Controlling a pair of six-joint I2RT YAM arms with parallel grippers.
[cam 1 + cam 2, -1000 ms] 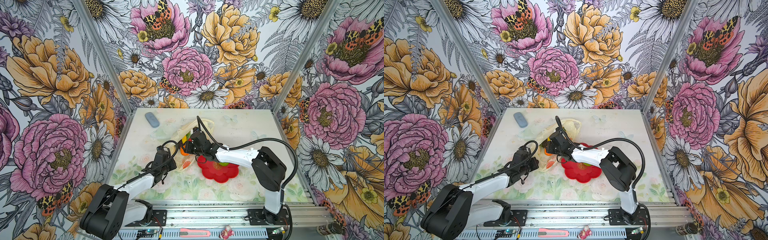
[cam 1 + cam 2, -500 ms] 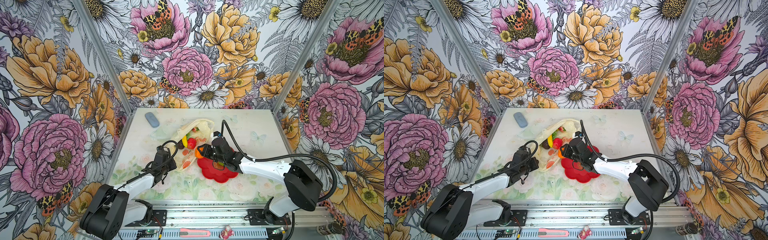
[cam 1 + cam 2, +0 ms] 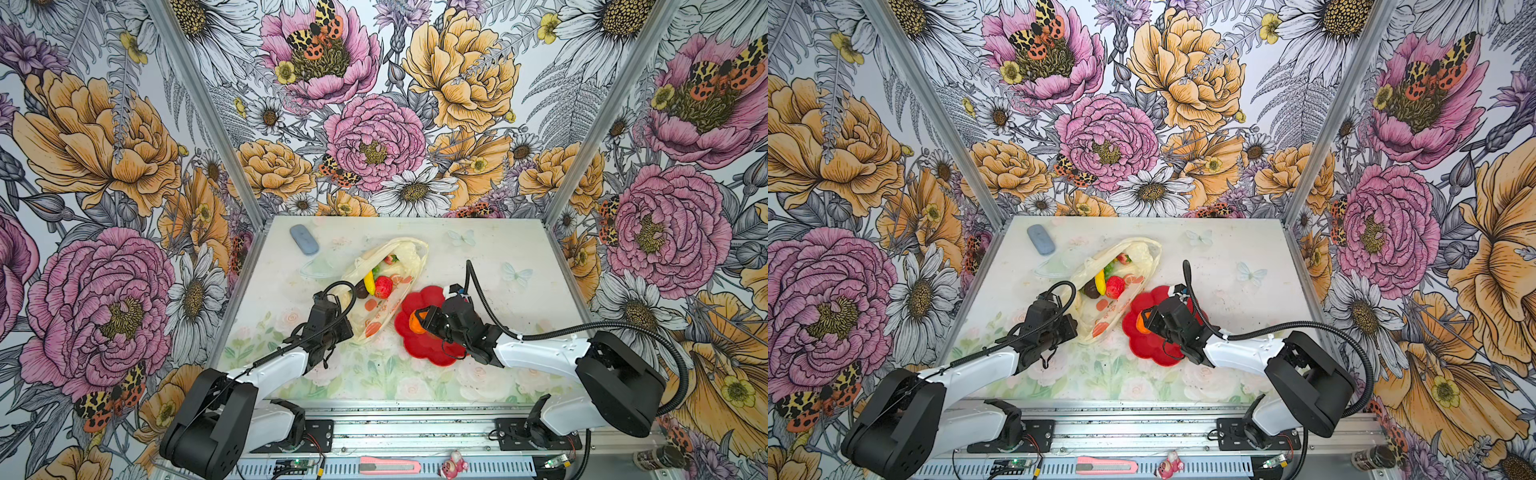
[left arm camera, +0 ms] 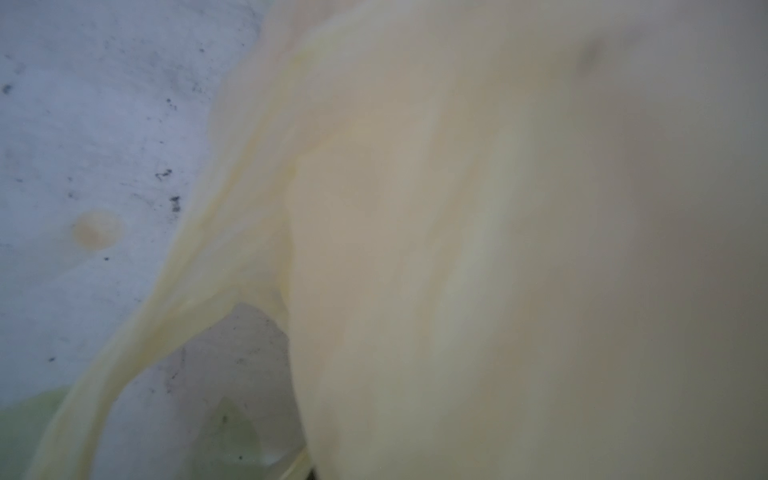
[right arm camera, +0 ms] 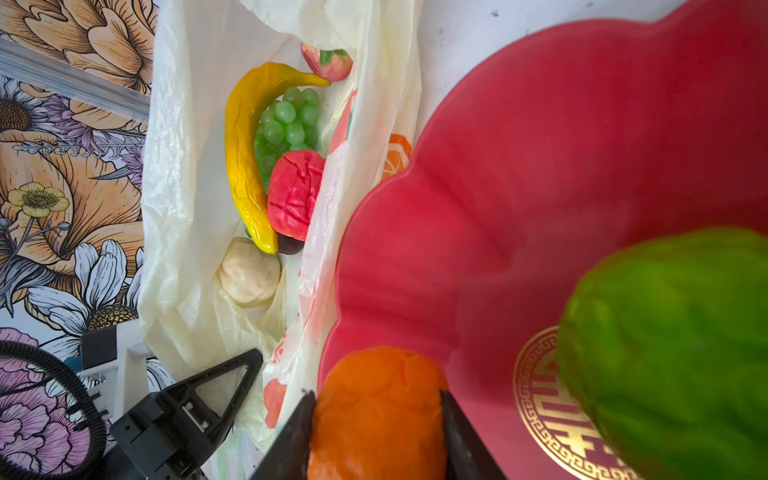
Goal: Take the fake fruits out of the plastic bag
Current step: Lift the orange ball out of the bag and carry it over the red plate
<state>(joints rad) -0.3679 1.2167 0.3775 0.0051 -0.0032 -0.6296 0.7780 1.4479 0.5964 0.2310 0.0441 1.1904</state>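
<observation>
Because the orange (image 3: 414,323) looks light, firm and glossy, the right gripper (image 5: 376,397) pinches its middle above the left part of the plate; the left gripper (image 3: 347,330), pressed together, holds the edge of the flimsy bag (image 3: 409,253).

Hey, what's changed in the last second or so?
The right gripper drew back out of the bag with the orange and now holds it over the plate. The left gripper stayed shut on the bag's edge; the fruits inside stayed put.
</observation>
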